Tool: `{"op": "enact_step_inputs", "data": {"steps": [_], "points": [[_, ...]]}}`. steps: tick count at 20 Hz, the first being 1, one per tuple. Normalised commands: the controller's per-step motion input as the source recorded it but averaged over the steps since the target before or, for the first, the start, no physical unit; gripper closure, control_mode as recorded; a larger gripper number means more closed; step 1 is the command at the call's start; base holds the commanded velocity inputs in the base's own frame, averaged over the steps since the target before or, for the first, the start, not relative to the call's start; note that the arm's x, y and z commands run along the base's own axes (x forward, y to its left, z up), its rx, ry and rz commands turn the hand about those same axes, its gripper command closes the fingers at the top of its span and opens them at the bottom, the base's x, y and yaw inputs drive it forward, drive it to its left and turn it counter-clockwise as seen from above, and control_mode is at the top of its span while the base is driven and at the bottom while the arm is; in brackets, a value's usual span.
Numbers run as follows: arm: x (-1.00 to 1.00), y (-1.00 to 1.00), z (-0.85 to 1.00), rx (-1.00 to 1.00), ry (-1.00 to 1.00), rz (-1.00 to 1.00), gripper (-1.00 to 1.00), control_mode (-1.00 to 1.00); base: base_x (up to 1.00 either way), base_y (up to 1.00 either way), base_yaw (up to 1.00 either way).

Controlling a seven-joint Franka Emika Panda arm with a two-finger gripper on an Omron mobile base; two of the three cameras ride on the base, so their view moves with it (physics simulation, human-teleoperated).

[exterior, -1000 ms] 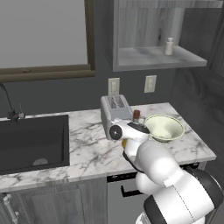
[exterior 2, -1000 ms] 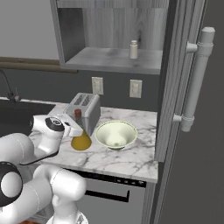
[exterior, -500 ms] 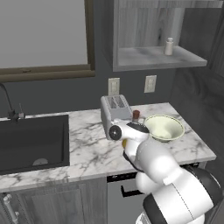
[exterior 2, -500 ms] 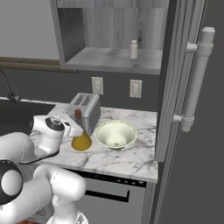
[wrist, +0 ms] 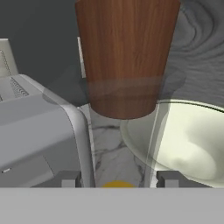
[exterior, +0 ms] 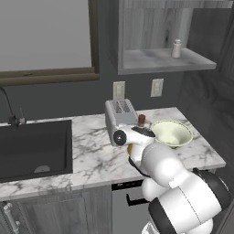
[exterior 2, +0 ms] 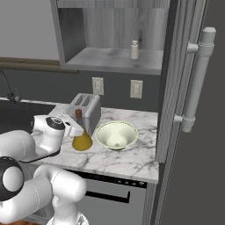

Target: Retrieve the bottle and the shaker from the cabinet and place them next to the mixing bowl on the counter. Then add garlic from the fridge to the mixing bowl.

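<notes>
The bottle (exterior 2: 82,141), a glass flask of amber liquid with a reddish-brown stopper (wrist: 124,57), stands on the counter (exterior 2: 132,159) between the toaster and the mixing bowl (exterior 2: 116,134). My gripper (wrist: 119,179) is open around the bottle, one finger on each side of the glass. In the left base view the stopper (exterior: 141,119) pokes up beside the hand (exterior: 139,132), next to the bowl (exterior: 171,132). The shaker (exterior: 176,48) stands on the shelf of the open cabinet (exterior: 155,61). The fridge (exterior 2: 193,110) is closed, and the garlic is hidden.
The toaster (exterior: 119,114) sits right beside the bottle on the left, close to my fingers. A black sink basin (exterior: 32,146) lies at the far left. The fridge handle (exterior 2: 195,79) juts out to the right of the counter's end.
</notes>
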Motion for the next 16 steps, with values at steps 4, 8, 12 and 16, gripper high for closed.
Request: {"op": "enact_step_inputs", "data": {"steps": [4, 8, 12, 16], "points": [[0.00, 0.00, 0.00, 0.00, 0.00, 0.00, 1.00, -1.00, 0.00, 0.00, 0.00], [0.00, 0.00, 0.00, 0.00, 0.00, 0.00, 1.00, -1.00, 0.00, 0.00, 0.00], [0.00, 0.00, 0.00, 0.00, 0.00, 0.00, 1.00, -1.00, 0.00, 0.00, 0.00], [0.00, 0.00, 0.00, 0.00, 0.00, 0.00, -1.00, -1.00, 0.00, 0.00, 0.00]]}}
